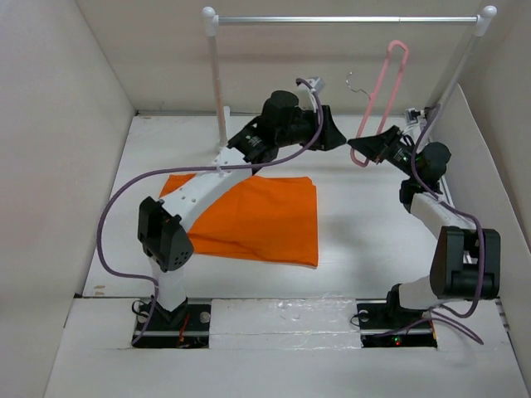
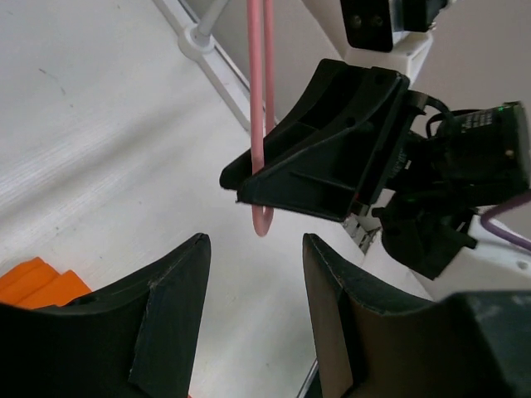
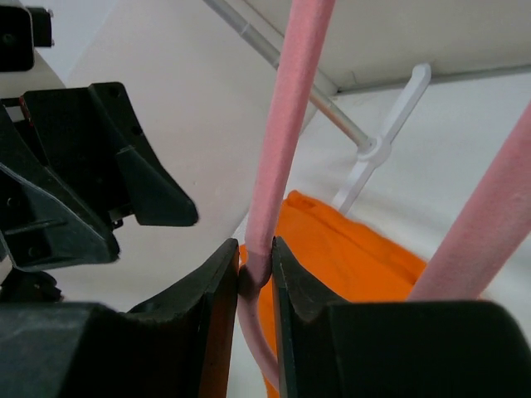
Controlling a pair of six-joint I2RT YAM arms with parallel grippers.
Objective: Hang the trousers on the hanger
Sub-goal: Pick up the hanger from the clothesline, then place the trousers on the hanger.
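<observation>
My left claw (image 1: 336,137), jaws spread, and right claw (image 1: 362,150) face each other near the far edge with only a narrow gap between, and the hanger (image 1: 383,91) stands up from the right one's closed grip. The rail (image 1: 348,19) crosses overhead; its left post (image 1: 218,83) crowds my left arm (image 1: 207,186). Between the trousers (image 1: 265,215) and my right arm (image 1: 431,211) the counter (image 1: 357,240) lies bare toward the near edge: room to pass.

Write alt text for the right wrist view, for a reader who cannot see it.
The right gripper is shut on a thin bar of the pale-pink hanger, which runs up out of frame. Behind lie the orange trousers on the white table, with the black left gripper at the left.
</observation>
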